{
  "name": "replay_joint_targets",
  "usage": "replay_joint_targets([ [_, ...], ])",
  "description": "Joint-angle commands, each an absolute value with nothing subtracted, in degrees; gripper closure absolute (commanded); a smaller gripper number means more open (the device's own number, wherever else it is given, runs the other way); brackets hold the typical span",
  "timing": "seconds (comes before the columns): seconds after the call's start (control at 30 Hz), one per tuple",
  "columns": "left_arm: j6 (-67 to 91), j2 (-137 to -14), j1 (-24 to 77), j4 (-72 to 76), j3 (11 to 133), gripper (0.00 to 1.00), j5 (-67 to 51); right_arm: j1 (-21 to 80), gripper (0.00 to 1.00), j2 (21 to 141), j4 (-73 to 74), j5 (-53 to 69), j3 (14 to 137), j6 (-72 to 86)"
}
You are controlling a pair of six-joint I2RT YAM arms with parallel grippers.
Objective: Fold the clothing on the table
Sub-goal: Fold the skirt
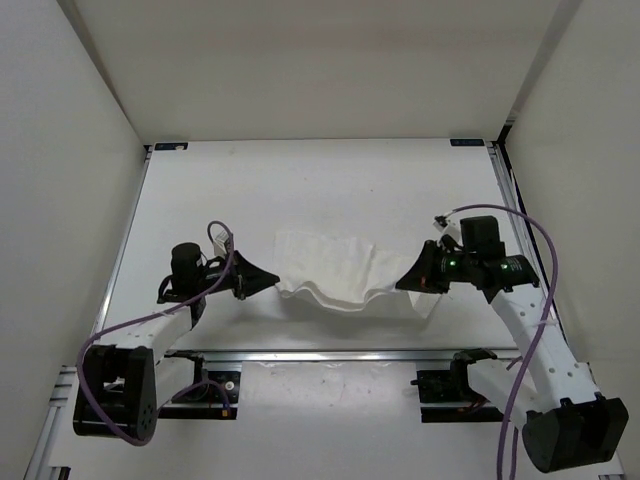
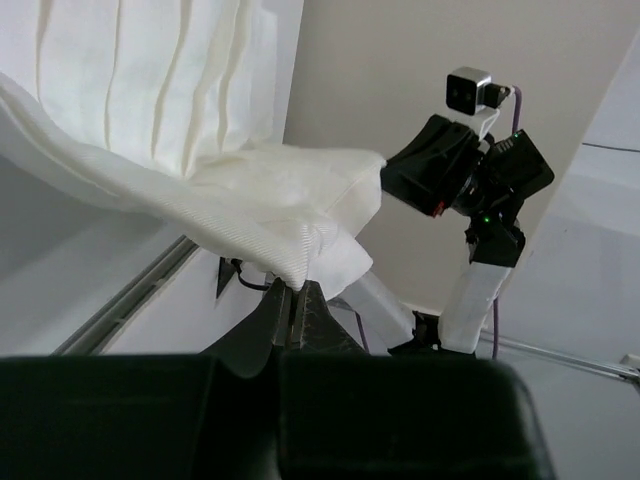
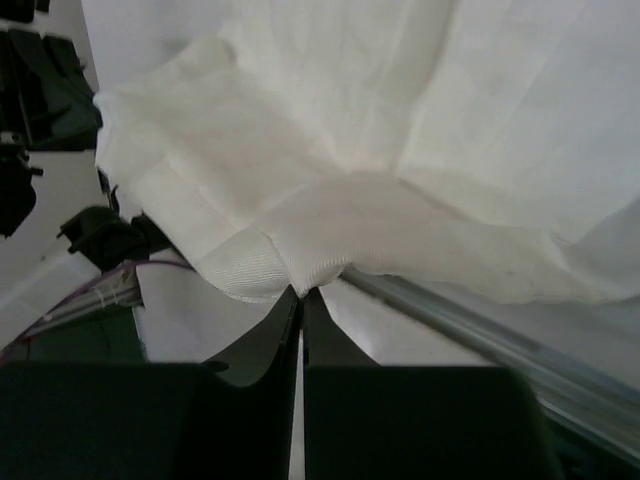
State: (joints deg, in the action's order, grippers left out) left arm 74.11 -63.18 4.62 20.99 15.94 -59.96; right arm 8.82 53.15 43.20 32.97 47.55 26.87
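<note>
The clothing (image 1: pixel 335 265), a thin white pleated garment, hangs stretched between both grippers above the table (image 1: pixel 300 180), its near edge sagging in the middle. My left gripper (image 1: pixel 272 281) is shut on its left corner; in the left wrist view the woven band (image 2: pixel 290 262) is pinched at the fingertips (image 2: pixel 312 295). My right gripper (image 1: pixel 403 283) is shut on the right corner. The right wrist view has the cloth (image 3: pixel 330 150) bunched at the gripper (image 3: pixel 302 292). A flap of fabric (image 1: pixel 428 303) hangs below the right gripper.
A metal rail (image 1: pixel 330 354) runs along the near table edge, just in front of the hanging cloth. White walls (image 1: pixel 60 150) enclose the left, right and back. Purple cables (image 1: pixel 540 250) loop off both arms. Side rails (image 1: pixel 510 200) border the table.
</note>
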Motion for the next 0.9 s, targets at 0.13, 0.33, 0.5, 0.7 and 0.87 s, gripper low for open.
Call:
replay_joint_targets([
  [0.13, 61.4, -63.1, 3.3, 0.5, 25.4, 1.0, -55.6, 12.5, 1.0, 55.2, 49.1, 35.1, 48.3, 31.7],
  [0.33, 61.8, -71.1, 3.5, 1.9, 33.3, 1.0, -52.2, 6.7, 1.0, 56.9, 50.4, 34.0, 48.2, 31.0],
  [0.5, 59.8, -77.9, 7.4, 0.0, 37.8, 1.0, -48.0, 5.5, 0.99, 56.0, 54.2, 34.9, 47.5, 32.8],
  [0.7, 60.2, -87.5, 13.5, 1.8, 42.6, 1.0, -44.8, 3.7, 1.0, 55.3, 57.0, 35.7, 43.0, 35.0],
  [0.87, 60.1, -92.8, 15.1, 2.0, 49.8, 1.0, -43.2, 0.8, 0.99, 54.0, 59.1, 36.5, 38.9, 35.1],
])
